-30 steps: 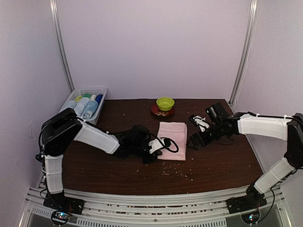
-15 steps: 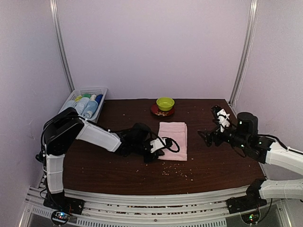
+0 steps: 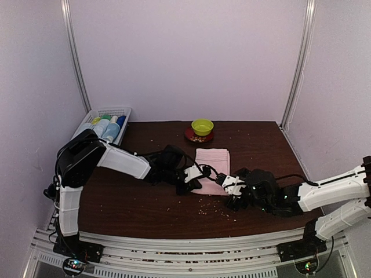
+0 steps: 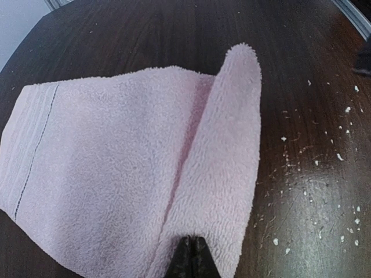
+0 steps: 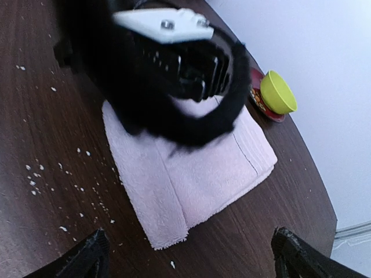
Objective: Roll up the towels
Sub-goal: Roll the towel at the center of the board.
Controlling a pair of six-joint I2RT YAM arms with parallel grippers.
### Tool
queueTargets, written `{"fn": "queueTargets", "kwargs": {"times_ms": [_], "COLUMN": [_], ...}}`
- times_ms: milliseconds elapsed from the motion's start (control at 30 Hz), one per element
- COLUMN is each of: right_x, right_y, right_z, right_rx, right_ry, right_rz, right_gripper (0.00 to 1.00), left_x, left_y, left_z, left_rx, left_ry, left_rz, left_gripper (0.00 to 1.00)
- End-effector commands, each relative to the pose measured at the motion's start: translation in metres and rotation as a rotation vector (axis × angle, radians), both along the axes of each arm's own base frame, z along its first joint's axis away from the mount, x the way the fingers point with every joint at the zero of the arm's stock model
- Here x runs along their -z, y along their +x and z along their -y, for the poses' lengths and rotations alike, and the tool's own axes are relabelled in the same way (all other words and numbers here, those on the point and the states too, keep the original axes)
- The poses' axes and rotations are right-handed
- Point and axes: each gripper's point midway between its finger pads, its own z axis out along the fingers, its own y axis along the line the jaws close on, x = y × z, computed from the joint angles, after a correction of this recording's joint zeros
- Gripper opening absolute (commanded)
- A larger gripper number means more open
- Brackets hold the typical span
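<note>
Your left gripper (image 4: 191, 258) is clamped on the pink towel's (image 4: 110, 168) near-left corner, folding it over to begin rolling; your right gripper (image 5: 192, 255), spread wide, probably waits to assist.

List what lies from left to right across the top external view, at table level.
White basket → left tool → pink towel → right tool. Green bowl left out: it overlaps the towel's span.
</note>
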Motion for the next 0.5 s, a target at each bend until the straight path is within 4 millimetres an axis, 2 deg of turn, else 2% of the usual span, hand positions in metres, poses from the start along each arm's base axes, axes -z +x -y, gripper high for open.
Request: {"fn": "queueTargets", "kwargs": {"times_ms": [0, 167, 467], "right_x": [-0.020, -0.023, -0.001], "right_y": [0.028, 0.040, 0.054], "right_z": [0.019, 0.024, 0.005], "right_rx": [0.209, 0.293, 0.318], "right_ry": [0.001, 0.041, 0.030], "right_rz": [0.179, 0.247, 0.223], "right_gripper": [0.99, 1.00, 1.00], "left_x": [0.014, 0.014, 0.016], "left_y": [-0.005, -0.008, -0.005], "left_z": [-0.005, -0.006, -0.009], "left_rx": [0.060, 0.074, 0.065], "left_ry": [0.014, 0.002, -0.004], "left_rz": [-0.048, -0.059, -0.074], "left_gripper": [0.00, 0.00, 0.01]}}
